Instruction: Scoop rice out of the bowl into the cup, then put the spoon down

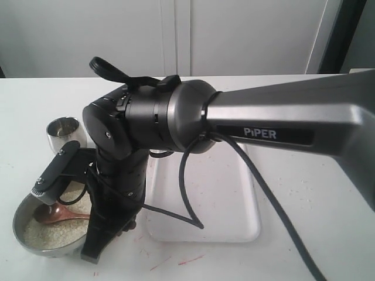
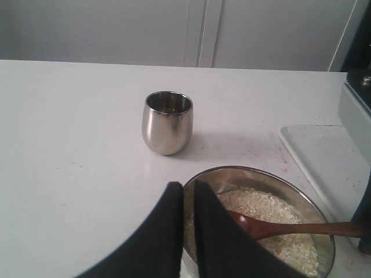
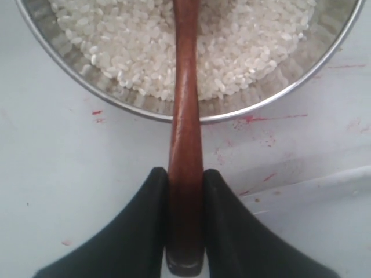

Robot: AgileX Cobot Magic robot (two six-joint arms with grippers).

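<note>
The steel bowl (image 1: 17, 219) of white rice (image 1: 53, 234) stands at the table's front left. The small steel cup (image 1: 63, 133) stands upright just behind it. The wooden spoon (image 1: 55, 213) lies with its scoop on the rice and its handle over the rim. My right gripper (image 3: 185, 174) is shut on the end of that spoon (image 3: 185, 87), just outside the bowl (image 3: 133, 110) and its rice (image 3: 116, 40). My left gripper (image 2: 188, 188) is partly open with nothing in it, seen over the bowl's (image 2: 261, 171) near rim, and its finger hides part of the scoop (image 2: 290, 229). The cup (image 2: 167, 123) stands beyond.
A white tray (image 1: 222, 205) lies right of the bowl, partly under the right arm (image 1: 263, 123), whose wrist and cable hang over the bowl's right side. Loose grains and red marks dot the white table. The tray's corner (image 2: 324, 150) shows in the left wrist view.
</note>
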